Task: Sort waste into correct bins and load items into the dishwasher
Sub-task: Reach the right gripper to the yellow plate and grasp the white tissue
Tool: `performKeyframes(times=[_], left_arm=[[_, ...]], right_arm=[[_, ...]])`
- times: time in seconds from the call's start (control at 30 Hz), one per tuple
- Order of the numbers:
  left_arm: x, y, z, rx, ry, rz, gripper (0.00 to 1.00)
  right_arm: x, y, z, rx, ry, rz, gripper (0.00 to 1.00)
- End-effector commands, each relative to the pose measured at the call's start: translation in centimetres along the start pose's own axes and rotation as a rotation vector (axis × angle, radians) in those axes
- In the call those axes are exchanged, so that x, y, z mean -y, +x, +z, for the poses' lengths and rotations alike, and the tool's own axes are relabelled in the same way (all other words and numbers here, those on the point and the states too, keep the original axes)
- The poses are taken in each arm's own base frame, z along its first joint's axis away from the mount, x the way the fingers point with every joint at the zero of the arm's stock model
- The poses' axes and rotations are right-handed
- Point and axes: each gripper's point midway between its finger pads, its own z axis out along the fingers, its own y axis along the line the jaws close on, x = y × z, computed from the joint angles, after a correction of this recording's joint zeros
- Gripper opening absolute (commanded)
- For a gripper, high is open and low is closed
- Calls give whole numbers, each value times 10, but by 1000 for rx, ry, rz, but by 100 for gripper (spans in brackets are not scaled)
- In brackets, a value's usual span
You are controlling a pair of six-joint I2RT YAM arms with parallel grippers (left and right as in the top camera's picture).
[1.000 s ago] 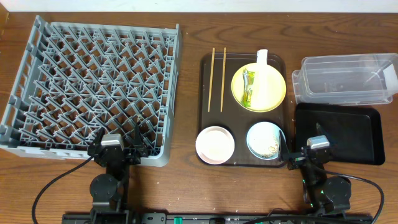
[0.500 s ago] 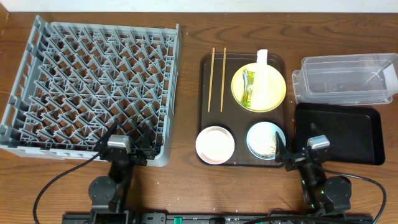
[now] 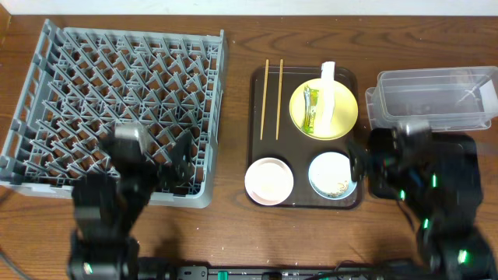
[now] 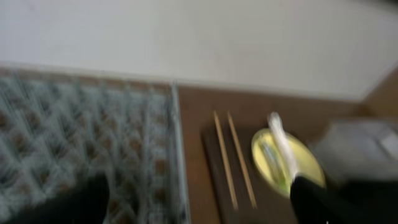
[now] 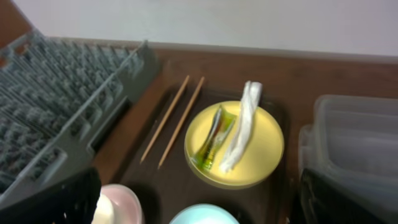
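The grey dish rack (image 3: 117,101) fills the left of the table. On the brown serving tray (image 3: 261,78) a yellow plate (image 3: 342,113) holds the green-and-yellow wrapper (image 3: 311,109) and a twisted white napkin (image 3: 328,89). In front stand a white bowl (image 3: 269,180) and a light-blue bowl (image 3: 332,173) with pale crumbs (image 3: 338,187). No cup shows. My left gripper (image 3: 159,167) is open over the rack's front right part. My right gripper (image 3: 373,163) is open between the blue bowl and the black tray (image 3: 463,187). The right wrist view shows the plate (image 5: 261,149) and wrapper (image 5: 213,138) ahead.
Two chopsticks (image 3: 272,99) lie on the serving tray's left side. The clear tub (image 3: 432,97) stands behind the black tray at the far right. My right arm covers much of the black tray. The left wrist view is blurred, showing the rack (image 4: 81,137) and the chopsticks (image 4: 233,155).
Both arms have risen from the table's front edge and swung forward, the left over the rack's front, the right over the black tray. The dishes have not moved.
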Motion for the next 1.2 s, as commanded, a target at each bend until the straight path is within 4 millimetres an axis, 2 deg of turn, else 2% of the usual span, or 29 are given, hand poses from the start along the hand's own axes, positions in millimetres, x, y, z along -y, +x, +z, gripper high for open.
performKeyframes(times=[0.0, 0.1, 0.17, 0.33, 0.37, 0.4, 0.47, 0.53, 0.7, 0.93, 1.13, 1.17], left_arm=[[20, -15, 13, -128, 106, -59, 94], [19, -17, 26, -262, 93, -118, 94], [16, -13, 33, -326, 78, -146, 94], [6, 11, 47, -447, 49, -199, 95], [4, 15, 48, -466, 45, -207, 94], [3, 18, 49, -481, 41, -214, 94], [2, 23, 51, -499, 37, -222, 94], [1, 24, 52, -505, 36, -225, 94], [0, 24, 53, -507, 35, -226, 94], [0, 24, 53, -507, 35, -225, 94], [0, 24, 53, -507, 35, -226, 94], [0, 24, 53, -507, 35, -225, 94]], right_arm=[[-2, -21, 18, -119, -24, 92, 99], [1, -30, 38, -246, -14, 112, 99], [5, -37, 55, -271, -14, 104, 99], [5, -31, 97, -322, -68, 167, 99], [5, -29, 105, -329, -73, 168, 97], [4, -25, 113, -343, -78, 167, 89], [3, -11, 129, -388, -70, 159, 73], [11, 7, 145, -441, 7, 138, 65], [68, 47, 176, -504, 390, 213, 45], [90, 109, 226, -618, 442, 230, 44], [94, 143, 249, -671, 430, 239, 42], [95, 147, 252, -676, 428, 240, 39]])
